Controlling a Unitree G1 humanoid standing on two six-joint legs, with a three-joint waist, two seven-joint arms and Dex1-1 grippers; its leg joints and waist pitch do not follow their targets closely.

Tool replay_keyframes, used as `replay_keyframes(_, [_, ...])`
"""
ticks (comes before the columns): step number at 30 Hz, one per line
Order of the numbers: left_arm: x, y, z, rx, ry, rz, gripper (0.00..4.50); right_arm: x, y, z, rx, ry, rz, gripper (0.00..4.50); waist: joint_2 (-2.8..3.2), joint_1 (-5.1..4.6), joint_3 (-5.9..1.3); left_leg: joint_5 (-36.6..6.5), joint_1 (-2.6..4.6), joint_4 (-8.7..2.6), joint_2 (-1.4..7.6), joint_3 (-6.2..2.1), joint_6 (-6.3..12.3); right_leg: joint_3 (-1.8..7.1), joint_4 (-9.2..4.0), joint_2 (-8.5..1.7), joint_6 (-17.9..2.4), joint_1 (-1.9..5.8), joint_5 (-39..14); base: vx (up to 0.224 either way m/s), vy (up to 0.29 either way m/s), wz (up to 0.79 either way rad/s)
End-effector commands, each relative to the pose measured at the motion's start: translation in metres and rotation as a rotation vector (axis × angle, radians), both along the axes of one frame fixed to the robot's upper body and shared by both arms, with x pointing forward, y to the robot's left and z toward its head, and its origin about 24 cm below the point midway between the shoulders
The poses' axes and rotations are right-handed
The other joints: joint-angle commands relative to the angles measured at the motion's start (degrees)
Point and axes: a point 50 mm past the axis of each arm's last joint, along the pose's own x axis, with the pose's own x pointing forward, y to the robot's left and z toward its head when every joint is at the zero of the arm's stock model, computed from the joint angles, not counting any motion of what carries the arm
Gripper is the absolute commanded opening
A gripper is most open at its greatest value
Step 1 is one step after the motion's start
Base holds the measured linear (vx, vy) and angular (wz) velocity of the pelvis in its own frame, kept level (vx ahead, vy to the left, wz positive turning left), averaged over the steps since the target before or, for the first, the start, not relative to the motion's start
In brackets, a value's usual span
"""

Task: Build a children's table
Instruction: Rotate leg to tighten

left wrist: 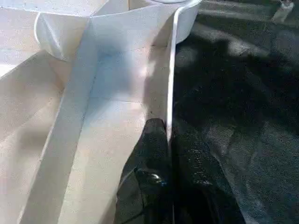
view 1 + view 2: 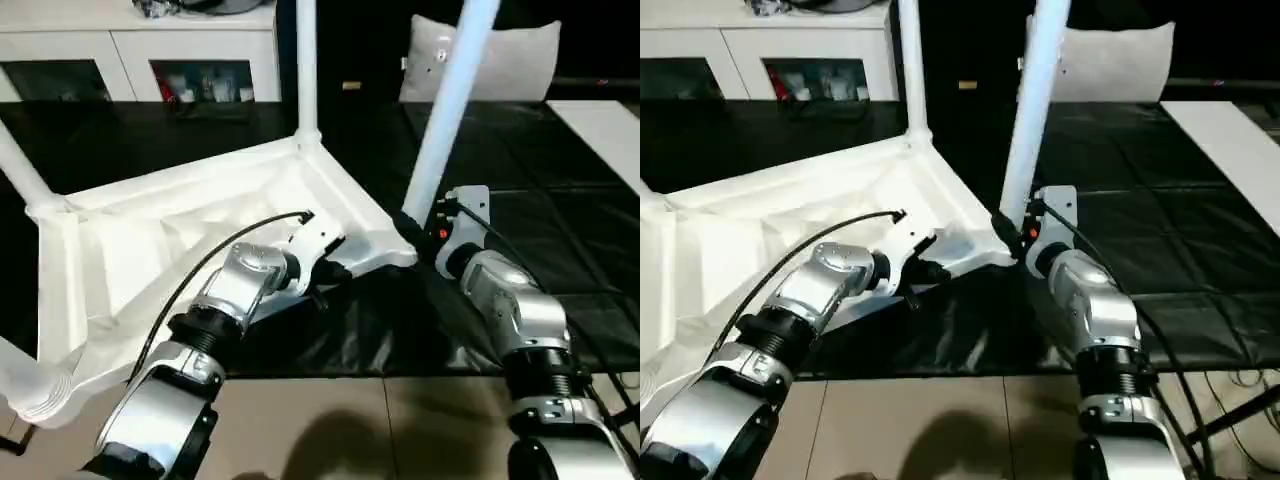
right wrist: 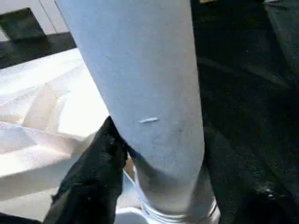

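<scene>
The white table top (image 2: 150, 240) lies upside down on the black mat, ribbed underside up and tilted. One leg (image 2: 305, 70) stands upright in the far corner socket, and another leg (image 2: 18, 170) rises at the left. A third leg (image 2: 450, 110) stands slanted at the near right corner socket (image 1: 117, 28). My right gripper (image 2: 412, 225) is shut on this leg (image 3: 140, 70) just above its base, a black finger (image 3: 100, 158) on each side. My left gripper (image 2: 325, 268) is shut on the top's thin side rim (image 1: 172, 70) close to that corner.
White glass-door cabinets (image 2: 130, 60) line the back. A white pillow (image 2: 500, 55) leans behind the slanted leg. The black mat (image 2: 560, 200) stretches to the right, with a white panel (image 2: 610, 130) at its far right. Beige floor (image 2: 400, 430) lies nearest me.
</scene>
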Motion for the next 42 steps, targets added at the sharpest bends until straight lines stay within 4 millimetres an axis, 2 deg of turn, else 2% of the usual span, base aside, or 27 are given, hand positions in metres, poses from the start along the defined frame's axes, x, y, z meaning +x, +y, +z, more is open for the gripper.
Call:
replay_keyframes(1, [0.002,-0.008,0.01,-0.051,-0.061,0.009,0.0,-0.008,0.027,-0.013,0.043,0.062,0.131,2.95,-1.09,0.29,-4.14,2.56,-0.28,-3.14,6.36,-3.01,7.92,5.53,-3.31,-8.51,-6.83,3.28,-5.56,0.0,0.0,0.0])
replay_keyframes(2, [0.002,-0.005,0.009,-0.041,-0.069,-0.008,0.0,-0.009,0.021,-0.012,0.031,0.056,0.134,3.04,-0.86,0.21,-4.04,2.68,-0.21,-3.13,6.59,-3.08,8.41,5.57,-3.18,-8.57,-7.12,3.09,-4.42,0.0,0.0,0.0])
replay_keyframes(4, [0.001,-0.001,0.008,-0.037,-0.085,-0.036,0.0,-0.011,0.011,-0.011,0.007,0.055,0.154,3.13,-0.96,0.15,-3.91,1.22,-0.19,-3.18,6.58,-3.02,8.79,5.52,-3.42,-8.53,-7.21,3.06,-5.13,0.0,0.0,0.0])
replay_keyframes(5, [0.0,0.0,0.008,-0.038,-0.091,-0.044,0.0,-0.012,0.008,-0.011,-0.005,0.056,0.167,3.39,-1.0,0.23,-3.83,-0.12,-0.16,-3.19,6.4,-2.9,8.43,5.52,-3.77,-8.57,-6.83,3.23,-6.9,0.0,0.0,0.0])
replay_keyframes(6, [-0.001,0.002,0.008,-0.048,-0.095,-0.06,0.0,-0.013,0.004,-0.011,-0.014,0.053,0.178,3.49,-0.85,0.21,-3.64,-0.94,-0.29,-3.29,6.27,-2.87,7.91,5.5,-4.02,-8.55,-6.39,3.28,-8.71,0.0,0.0,0.0])
replay_keyframes(7, [-0.002,0.009,0.007,-0.04,-0.092,-0.073,0.0,-0.015,-0.007,-0.009,-0.023,0.051,0.204,3.54,-0.91,0.16,-3.56,-1.38,-0.32,-3.31,6.18,-2.85,7.76,5.42,-4.25,-8.52,-6.03,3.26,-9.86,0.0,0.0,0.0])
replay_keyframes(9, [-0.002,0.014,0.006,-0.029,-0.094,-0.091,0.0,-0.016,-0.015,-0.006,-0.041,0.049,0.227,3.7,-1.1,0.1,-3.47,-2.05,-0.44,-3.3,6.01,-2.85,7.55,5.38,-4.52,-8.31,-4.64,3.5,-12.26,0.0,0.0,0.0])
replay_keyframes(12, [-0.005,0.024,0.004,-0.01,-0.089,-0.148,0.0,-0.02,-0.03,-0.001,-0.114,0.024,0.301,3.98,-1.09,0.1,-3.61,-1.6,-0.32,-3.19,6.11,-2.8,7.73,5.4,-4.39,-8.22,-4.54,3.27,-11.89,0.0,0.0,0.0])
replay_keyframes(13, [-0.009,0.032,0.003,0.019,-0.084,-0.215,0.0,-0.024,-0.039,0.004,-0.167,-0.004,0.383,3.98,-1.04,0.24,-3.68,-1.19,-0.4,-3.12,6.13,-2.86,7.98,5.32,-4.15,-8.22,-4.72,3.27,-11.09,0.0,0.0,0.0])
replay_keyframes(14, [-0.01,0.032,0.003,0.021,-0.084,-0.221,0.0,-0.024,-0.039,0.004,-0.172,-0.006,0.39,3.98,-0.97,0.4,-3.63,-1.0,-0.39,-3.07,6.23,-2.81,8.43,5.35,-4.07,-8.12,-4.6,3.15,-10.56,0.0,0.0,0.0])
replay_keyframes(16, [-0.016,0.041,0.0,0.062,-0.071,-0.323,0.0,-0.031,-0.046,0.009,-0.231,-0.035,0.513,3.98,-0.93,0.63,-3.73,-0.8,-0.38,-2.92,6.35,-2.79,9.11,5.29,-3.78,-8.05,-4.71,3.03,-9.14,0.0,0.0,0.0])
replay_keyframes(19, [-0.021,0.047,-0.002,0.104,-0.058,-0.407,0.0,-0.036,-0.05,0.013,-0.256,-0.047,0.624,3.98,-0.92,0.73,-3.82,-0.01,-0.34,-2.88,6.84,-2.91,9.99,5.28,-3.21,-8.15,-5.86,2.88,-6.53,0.0,0.0,0.0])
replay_keyframes(22, [-0.026,0.054,-0.002,0.15,-0.047,-0.504,0.0,-0.042,-0.051,0.015,-0.26,-0.041,0.757,3.98,-0.89,1.19,-3.81,-0.47,-0.37,-2.79,6.78,-2.78,10.19,5.25,-3.36,-8.25,-6.39,2.91,-7.1,0.0,0.0,0.0])
replay_keyframes(24, [-0.028,0.056,-0.002,0.159,-0.038,-0.55,0.0,-0.044,-0.051,0.015,-0.252,-0.035,0.811,3.71,-0.99,1.65,-3.85,-0.42,-0.25,-2.85,6.93,-2.75,10.04,5.28,-3.36,-8.3,-6.49,2.8,-7.78,0.0,0.0,0.0])
replay_keyframes(25, [-0.031,0.057,-0.002,0.164,-0.027,-0.592,0.0,-0.046,-0.05,0.015,-0.24,-0.031,0.862,3.63,-1.24,1.86,-3.85,-0.67,-0.16,-2.88,7.08,-2.75,9.87,5.27,-3.4,-8.28,-6.35,2.77,-8.35,0.0,0.0,0.0])
replay_keyframes(27, [-0.033,0.057,-0.001,0.166,-0.021,-0.618,0.0,-0.048,-0.048,0.015,-0.228,-0.025,0.894,3.6,-1.07,2.17,-3.85,-0.63,-0.11,-2.89,7.13,-2.8,9.63,5.31,-3.28,-8.34,-6.39,2.7,-8.59,0.0,0.0,0.0])
replay_keyframes(29, [-0.037,0.057,-0.001,0.166,-0.006,-0.669,0.0,-0.052,-0.045,0.016,-0.196,-0.017,0.959,3.22,-1.18,2.62,-3.84,-0.95,-0.01,-2.95,7.29,-2.78,9.12,5.4,-3.33,-8.54,-6.49,2.64,-9.3,0.0,0.0,0.0])
replay_keyframes(32, [-0.041,0.058,-0.001,0.171,0.007,-0.714,0.0,-0.055,-0.041,0.013,-0.165,0.007,1.009,3.15,-1.26,2.93,-3.81,-0.87,0.11,-3.02,7.37,-2.75,8.58,5.47,-3.31,-8.49,-6.76,2.5,-9.2,0.0,0.0,0.0])
replay_keyframes(34, [-0.042,0.059,-0.001,0.17,0.01,-0.722,0.0,-0.057,-0.04,0.012,-0.149,0.023,1.035,3.05,-1.28,2.95,-3.78,-1.03,0.03,-3.04,7.31,-2.79,8.4,5.43,-3.32,-8.47,-6.78,2.57,-9.52,0.0,0.0,0.0])
replay_keyframes(35, [-0.042,0.059,-0.001,0.17,0.01,-0.723,0.0,-0.057,-0.04,0.011,-0.145,0.026,1.041,2.8,-1.26,2.97,-3.8,-1.14,0.03,-3.03,7.31,-2.79,8.29,5.41,-3.32,-8.49,-6.76,2.57,-9.72,0.0,0.0,0.0])
replay_keyframes(37, [-0.042,0.06,-0.001,0.169,0.012,-0.728,0.0,-0.06,-0.041,0.01,-0.124,0.051,1.067,2.73,-1.35,2.98,-3.76,-1.78,-0.07,-3.03,7.15,-2.73,7.69,5.43,-3.59,-8.55,-6.24,2.66,-11.17,0.0,0.0,0.0])
replay_keyframes(39, [-0.042,0.06,-0.001,0.169,0.013,-0.729,0.0,-0.06,-0.041,0.009,-0.12,0.057,1.074,2.61,-1.33,2.99,-3.75,-1.78,-0.05,-3.04,7.12,-2.75,7.65,5.38,-3.65,-8.44,-6.09,2.66,-11.49,0.0,0.0,0.0])
replay_keyframes(40, [-0.042,0.06,-0.001,0.169,0.014,-0.731,0.0,-0.061,-0.041,0.009,-0.117,0.062,1.081,2.37,-1.34,2.98,-3.78,-1.65,-0.06,-3.01,7.15,-2.74,7.6,5.41,-3.65,-8.47,-5.92,2.65,-11.4,0.0,0.0,0.0])
replay_keyframes(42, [-0.042,0.06,-0.001,0.169,0.016,-0.732,0.0,-0.062,-0.041,0.009,-0.112,0.068,1.086,2.29,-1.36,2.99,-3.84,-1.1,-0.11,-2.97,7.15,-2.8,7.69,5.38,-3.49,-8.41,-5.89,2.64,-10.69,0.0,0.0,0.0])
